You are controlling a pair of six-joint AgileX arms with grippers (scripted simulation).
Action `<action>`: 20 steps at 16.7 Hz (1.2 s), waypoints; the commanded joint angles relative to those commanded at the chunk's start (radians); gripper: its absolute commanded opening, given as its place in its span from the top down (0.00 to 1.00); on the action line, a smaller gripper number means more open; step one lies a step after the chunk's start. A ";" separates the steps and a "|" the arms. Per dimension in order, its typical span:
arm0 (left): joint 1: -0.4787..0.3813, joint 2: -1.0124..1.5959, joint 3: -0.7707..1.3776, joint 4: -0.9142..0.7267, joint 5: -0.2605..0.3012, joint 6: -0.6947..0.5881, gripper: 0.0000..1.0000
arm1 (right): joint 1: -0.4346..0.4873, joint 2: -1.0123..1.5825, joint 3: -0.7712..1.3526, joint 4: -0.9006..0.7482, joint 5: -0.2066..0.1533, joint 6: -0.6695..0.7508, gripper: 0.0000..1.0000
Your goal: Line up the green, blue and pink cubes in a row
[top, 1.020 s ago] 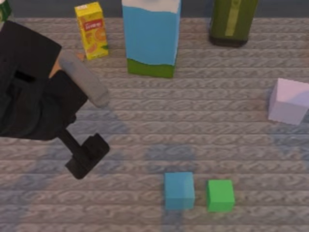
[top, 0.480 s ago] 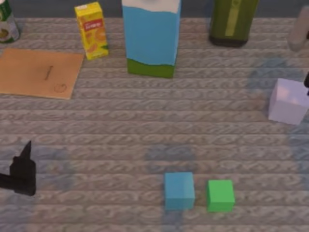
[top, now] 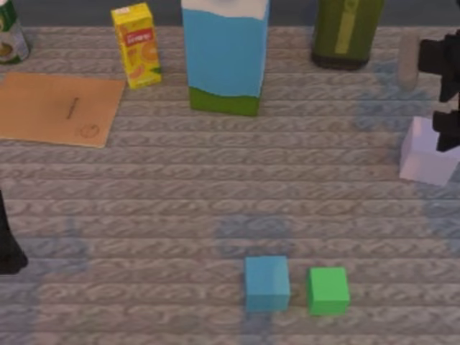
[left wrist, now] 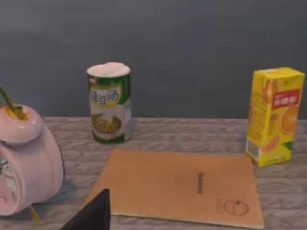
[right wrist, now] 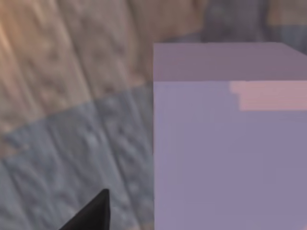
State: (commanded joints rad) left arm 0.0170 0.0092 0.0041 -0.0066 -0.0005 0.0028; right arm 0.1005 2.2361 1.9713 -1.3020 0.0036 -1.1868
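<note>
— Pale lilac-pink cube (top: 425, 159) at right edge of counter (top: 215, 194), well apart from other two cubes. Fills most of right wrist view (right wrist: 225, 143).

— Position of blue cube (top: 267, 283) and green cube (top: 328, 290)?

— Side by side near front edge, right of centre. Blue on left, green on right, narrow gap between, not touching. Both flat on counter.

— Right end effector (top: 447, 118)?

— Above pink cube at right edge of top view, dark body overlapping cube's far right corner. One dark fingertip (right wrist: 91, 213) visible in right wrist view, beside cube face. Contact with cube: cannot tell. Finger spacing: cannot tell, second finger out of sight.

— Left end effector (top: 8, 248)?

— At left edge of top view, only a dark sliver showing, low over counter, well apart from all cubes. One dark fingertip (left wrist: 93, 215) at bottom of left wrist view. Apart or together: cannot tell.

— Other items logged?

— Tan notebook (top: 61, 108) flat at back left. Yellow juice box (top: 136, 44) upright just beside its far right corner. Tall blue carton (top: 225, 54) with green base at back centre. Dark green bottle (top: 347, 32) at back right. Green-and-white can (top: 11, 36) at far back left corner. Pink alarm clock (left wrist: 24, 160) seen only in left wrist view, near can and notebook.
</note>
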 joint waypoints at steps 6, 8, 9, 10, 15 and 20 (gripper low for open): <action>0.003 -0.009 -0.004 0.007 0.000 -0.003 0.00 | -0.006 0.006 0.006 -0.003 0.000 -0.004 0.00; 0.003 -0.009 -0.004 0.007 0.000 -0.003 0.00 | -0.003 0.010 -0.010 0.014 0.000 -0.005 0.00; 0.003 -0.009 -0.004 0.007 0.000 -0.003 0.00 | -0.001 0.015 -0.031 0.037 0.000 -0.005 0.00; 0.003 -0.009 -0.004 0.007 0.000 -0.003 0.00 | 0.000 0.022 -0.058 0.071 0.000 -0.005 0.00; 0.003 -0.009 -0.004 0.007 0.000 -0.003 0.00 | 0.002 0.070 -0.209 0.281 0.000 -0.002 0.00; 0.003 -0.009 -0.004 0.007 0.000 -0.003 0.00 | 0.002 0.079 -0.233 0.309 0.001 -0.002 0.00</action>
State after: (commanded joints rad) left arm 0.0200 0.0000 0.0000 0.0000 0.0000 0.0000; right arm 0.1026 2.3155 1.7381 -0.9934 0.0042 -1.1891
